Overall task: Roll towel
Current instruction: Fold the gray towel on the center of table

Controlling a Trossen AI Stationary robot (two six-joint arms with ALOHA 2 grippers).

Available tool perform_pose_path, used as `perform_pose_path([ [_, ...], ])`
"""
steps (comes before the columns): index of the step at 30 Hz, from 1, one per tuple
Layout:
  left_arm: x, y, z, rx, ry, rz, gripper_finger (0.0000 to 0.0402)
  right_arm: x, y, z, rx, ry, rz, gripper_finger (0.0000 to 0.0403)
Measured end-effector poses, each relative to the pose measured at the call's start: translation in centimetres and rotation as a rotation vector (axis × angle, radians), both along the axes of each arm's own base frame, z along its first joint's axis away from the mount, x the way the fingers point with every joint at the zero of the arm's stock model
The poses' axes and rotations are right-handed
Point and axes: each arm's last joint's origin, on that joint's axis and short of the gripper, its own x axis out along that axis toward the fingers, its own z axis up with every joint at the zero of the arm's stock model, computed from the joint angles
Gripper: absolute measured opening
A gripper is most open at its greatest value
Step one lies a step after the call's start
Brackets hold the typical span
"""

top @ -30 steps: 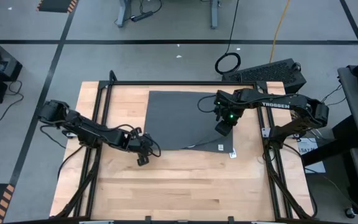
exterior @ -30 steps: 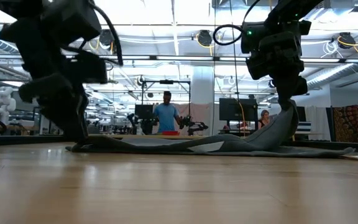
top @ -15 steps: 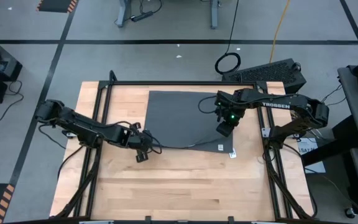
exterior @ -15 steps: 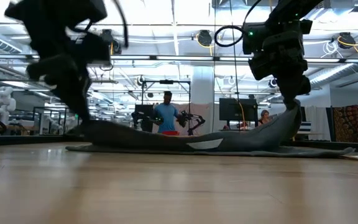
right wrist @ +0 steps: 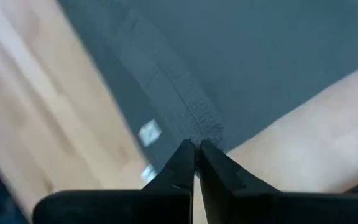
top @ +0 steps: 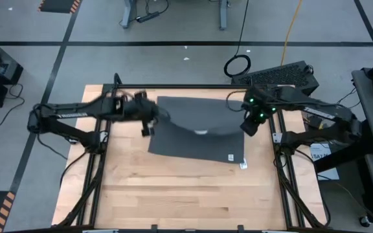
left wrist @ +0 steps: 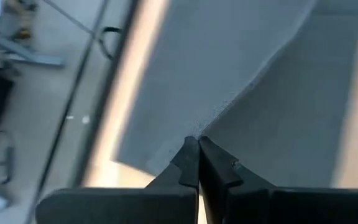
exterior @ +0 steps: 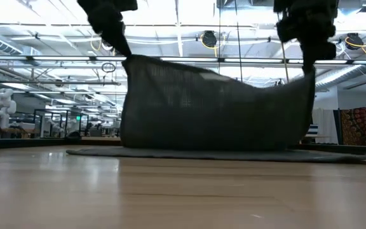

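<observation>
Both grippers are clenched on the dark grey towel's [top: 196, 133] corners: left gripper [top: 149, 120] at frame centre-left, right gripper [top: 251, 122] at centre-right. Its held edge hangs lifted like a curtain in the low view [exterior: 215, 108], while its lower edge rests on the wooden surface [top: 173, 188].

Towel [top: 196, 133] lies on the table [top: 173, 194] twd the far side, its upper layer's free edge lifted & hanging betw. both grippers, near part flat on the top. Left gripper [top: 149, 123] sits at that edge's left corner, right gripper [top: 250, 124] at its right corner, each pinched onto the cloth, both well above the tabletop in the low view. Tag [top: 229, 155] is on the towel's near-right part, close to the near edge.
</observation>
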Motion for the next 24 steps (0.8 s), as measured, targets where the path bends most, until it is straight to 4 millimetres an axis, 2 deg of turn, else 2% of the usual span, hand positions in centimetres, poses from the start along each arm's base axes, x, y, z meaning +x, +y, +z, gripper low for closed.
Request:
perform_pose_path([
  [3,-0.2,3.0,1.0,0.071,-0.02,0.049,0.0002,-0.2,-0.5,1.3,-0.104,-0.044,-0.046,0.0004],
  [6,-0.5,6.0,1.7,0.141,-0.037,0.1,0.0002,-0.2,-1.5,1.7,-0.191,-0.05,-0.098,0.0004],
  [10,-1.0,9.8,3.7,0.259,-0.143,0.166,0.0002,0.0,-3.6,2.1,-0.325,-0.087,-0.193,0.0004],
  [14,-1.3,12.8,5.0,0.274,-0.241,0.203,0.0002,0.3,-5.9,2.7,-0.425,-0.17,-0.267,0.0004],
  [18,-1.1,14.0,4.2,0.177,-0.242,0.138,0.0002,-0.1,-7.1,2.7,-0.396,-0.207,-0.283,0.0004],
  [24,-1.4,12.6,2.6,-0.017,-0.129,0.106,0.0002,-1.0,-5.9,1.9,-0.194,-0.155,-0.195,0.0004],
])
